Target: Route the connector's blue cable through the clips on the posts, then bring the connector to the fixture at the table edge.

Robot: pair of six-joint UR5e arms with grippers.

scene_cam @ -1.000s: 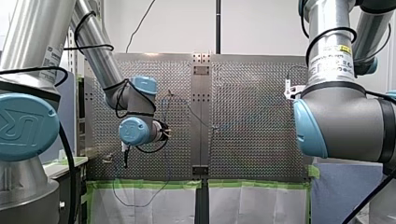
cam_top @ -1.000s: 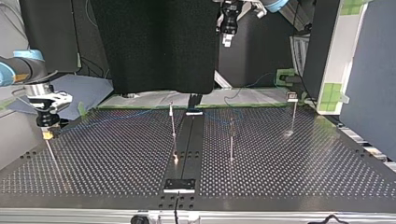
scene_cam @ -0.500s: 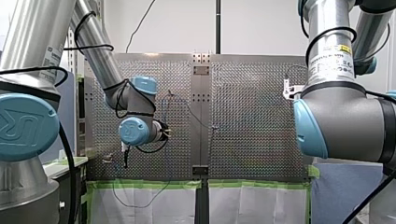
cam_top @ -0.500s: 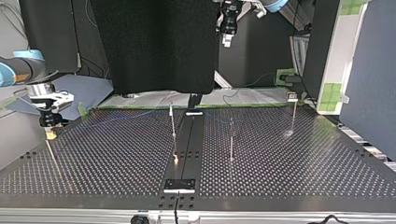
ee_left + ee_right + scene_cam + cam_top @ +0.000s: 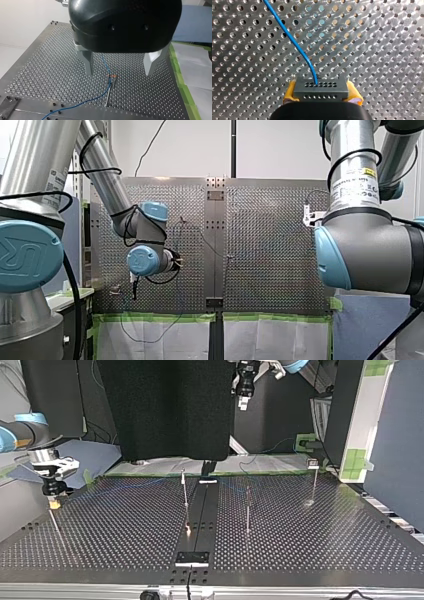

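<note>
- Right claw [image 5: 321, 96]: its yellow pads [image 5: 290, 92] pinch the connector [image 5: 320, 86] by its two short sides. This leaves the holed face and the cable exit uncovered.
- Connector: a grey block, carried low over the perforated table [image 5: 382, 40], near the top view's left edge. It is not yet at any fixture.
- Blue cable [image 5: 292, 37]: leaves the connector's face and trails off across the table. It looks loose enough to be led on toward further posts.
- Left claw [image 5: 120, 68]: metal fingers [image 5: 88, 62] spread wide, holding nothing. It hovers beyond the table's far edge, well away from the post in its camera's view.
- Clip [image 5: 112, 75]: sits at the post's top, and the cable meets it. I cannot tell whether the cable is seated in it.
</note>
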